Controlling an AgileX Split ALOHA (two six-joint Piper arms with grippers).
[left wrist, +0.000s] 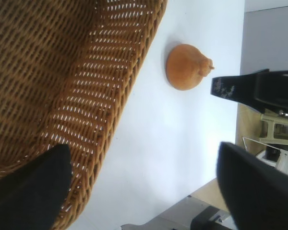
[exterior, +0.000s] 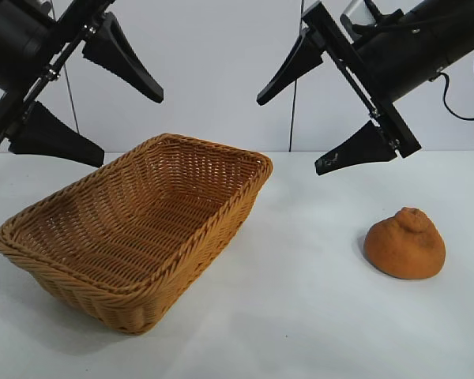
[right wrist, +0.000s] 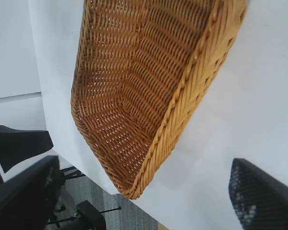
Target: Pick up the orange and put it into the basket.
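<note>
Worktop space between the orange and the basket is seen bare, with the two well apart. The left tool is held spread above the basket, and the right tool spread above the gap, clear of the orange.

The left arm's black gripper hangs high above the white tabletop's far left corner, tilted downward toward the middle, its two tapered black fingers spread wide with nothing between them. The right arm's black gripper hangs above the far edge right of centre, angled down and leftward, jaws likewise wide apart and empty.
</note>
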